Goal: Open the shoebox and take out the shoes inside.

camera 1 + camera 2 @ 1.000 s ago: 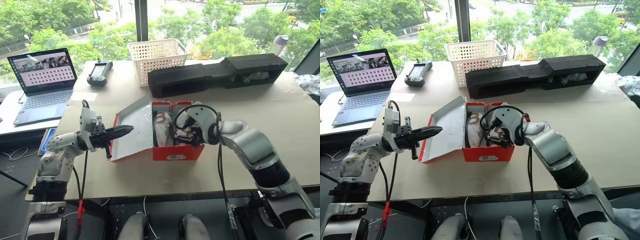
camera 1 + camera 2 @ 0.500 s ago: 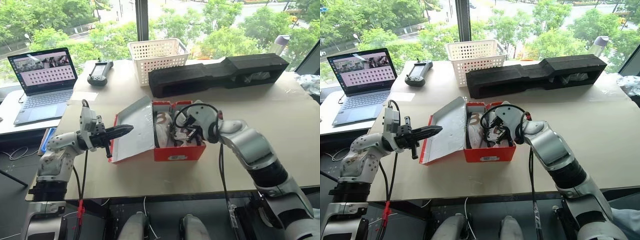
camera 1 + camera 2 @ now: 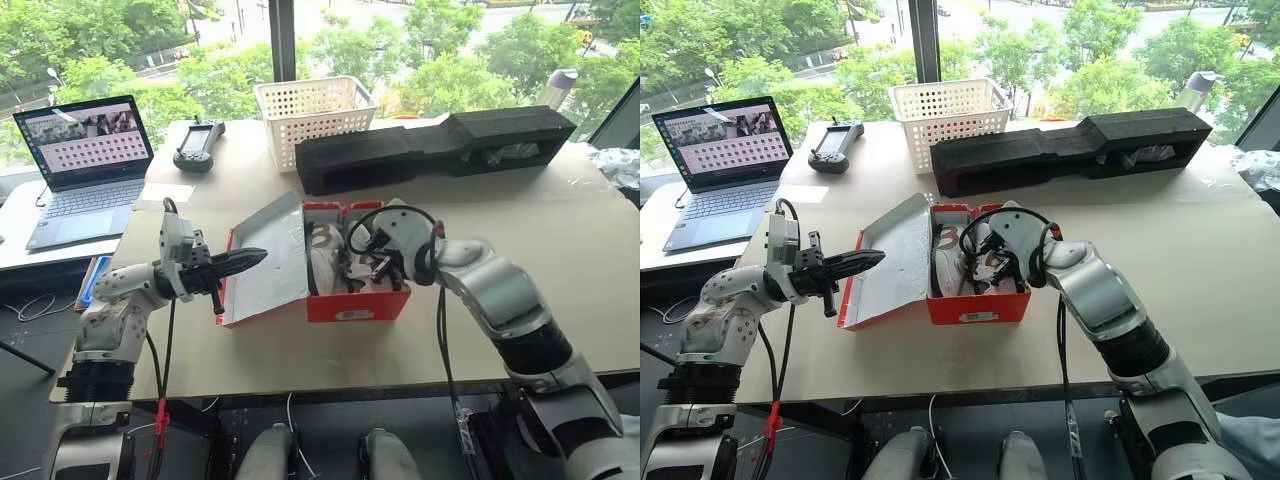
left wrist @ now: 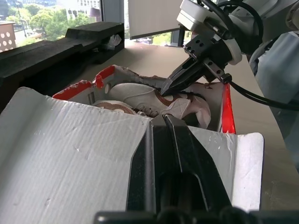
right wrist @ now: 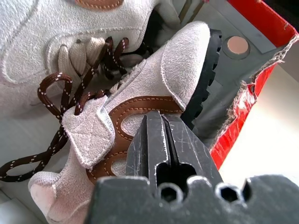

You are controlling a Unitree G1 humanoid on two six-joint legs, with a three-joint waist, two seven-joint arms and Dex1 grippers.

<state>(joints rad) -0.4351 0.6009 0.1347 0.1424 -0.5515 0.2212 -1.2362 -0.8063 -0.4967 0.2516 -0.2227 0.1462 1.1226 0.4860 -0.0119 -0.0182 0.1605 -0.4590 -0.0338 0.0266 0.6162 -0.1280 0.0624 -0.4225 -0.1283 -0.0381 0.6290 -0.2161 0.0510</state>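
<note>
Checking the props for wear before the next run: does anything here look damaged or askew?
Yes. The shoebox has a torn, frayed red wall edge beside the right gripper. Inside, the shoes lie jumbled, one tipped on its side with loose laces.

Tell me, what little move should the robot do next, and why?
Probably nudge the right gripper down onto the nearer shoe and open its fingers around the collar. They look shut, at the shoe without holding it. The left gripper is above the open shoebox lid.
</note>
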